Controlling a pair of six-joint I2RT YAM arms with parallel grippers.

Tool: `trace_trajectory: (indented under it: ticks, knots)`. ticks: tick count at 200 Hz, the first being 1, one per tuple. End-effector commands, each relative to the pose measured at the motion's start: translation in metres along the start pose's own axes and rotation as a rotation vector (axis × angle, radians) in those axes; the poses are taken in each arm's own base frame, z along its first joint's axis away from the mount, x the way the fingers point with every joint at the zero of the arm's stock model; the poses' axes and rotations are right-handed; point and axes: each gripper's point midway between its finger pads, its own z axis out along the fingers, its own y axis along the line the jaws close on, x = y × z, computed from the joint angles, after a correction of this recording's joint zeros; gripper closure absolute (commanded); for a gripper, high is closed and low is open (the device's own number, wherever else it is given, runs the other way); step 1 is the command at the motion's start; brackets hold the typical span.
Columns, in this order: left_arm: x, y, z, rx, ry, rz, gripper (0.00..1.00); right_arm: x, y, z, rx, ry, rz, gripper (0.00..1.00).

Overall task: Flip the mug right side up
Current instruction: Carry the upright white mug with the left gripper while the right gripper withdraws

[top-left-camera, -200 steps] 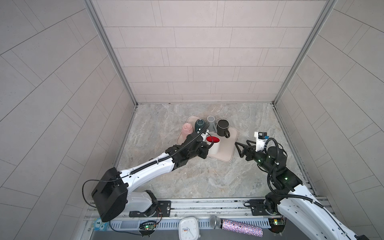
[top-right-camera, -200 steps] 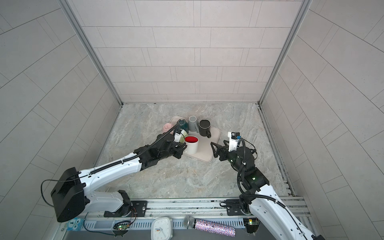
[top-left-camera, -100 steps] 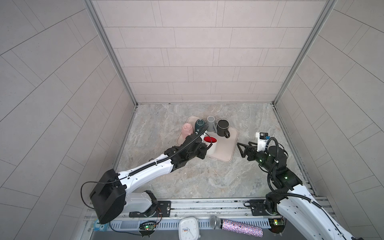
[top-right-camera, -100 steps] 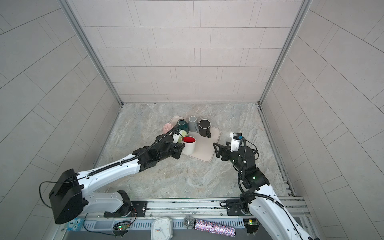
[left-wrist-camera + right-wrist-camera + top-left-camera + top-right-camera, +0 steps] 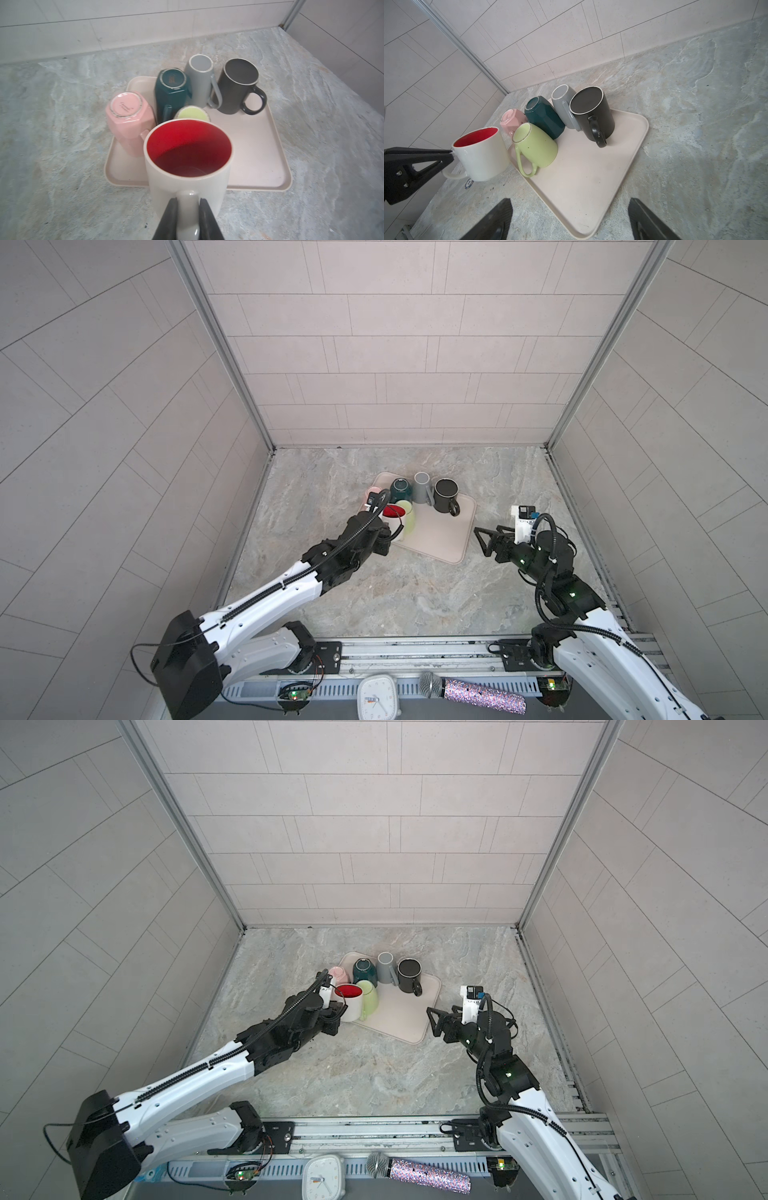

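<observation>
The mug is white outside and red inside, and it stands opening-up, slightly tilted. In both top views it sits at the near-left edge of the beige tray, against a green mug. My left gripper is shut on its handle. Whether the base of the mug touches the counter I cannot tell. My right gripper hangs open and empty by the tray's near-right corner.
On the tray stand upside-down pink, teal, grey and green mugs, plus a dark mug with its handle outward. A clock and microphone lie on the front rail.
My left gripper has carried the white mug leftward, from over the tray to its near-left edge. The right arm has barely moved.
</observation>
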Motion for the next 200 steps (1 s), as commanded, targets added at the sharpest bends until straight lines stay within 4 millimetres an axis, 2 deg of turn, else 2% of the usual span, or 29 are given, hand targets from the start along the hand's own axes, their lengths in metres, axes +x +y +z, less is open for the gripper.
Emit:
trace_trajectory:
  ticks: [1, 61, 126, 160, 200]
  knots:
    - [-0.02, 0.03, -0.01, -0.089, -0.093, -0.042, 1.0, -0.011, 0.006, -0.003, -0.014, -0.014, -0.002, 0.11]
    - [-0.036, 0.088, -0.024, -0.236, -0.172, -0.099, 1.0, -0.013, 0.008, -0.001, -0.009, 0.002, 0.015, 0.11]
    - [-0.051, 0.136, -0.023, -0.393, -0.265, -0.123, 1.0, -0.016, 0.002, -0.005, 0.052, 0.032, -0.001, 0.1]
    - [-0.053, 0.154, -0.012, -0.44, -0.309, -0.121, 1.0, -0.009, -0.009, -0.009, 0.108, 0.058, -0.037, 0.1]
    - [-0.051, 0.167, 0.01, -0.464, -0.34, -0.125, 1.0, 0.0, -0.017, -0.006, 0.13, 0.069, -0.019, 0.1]
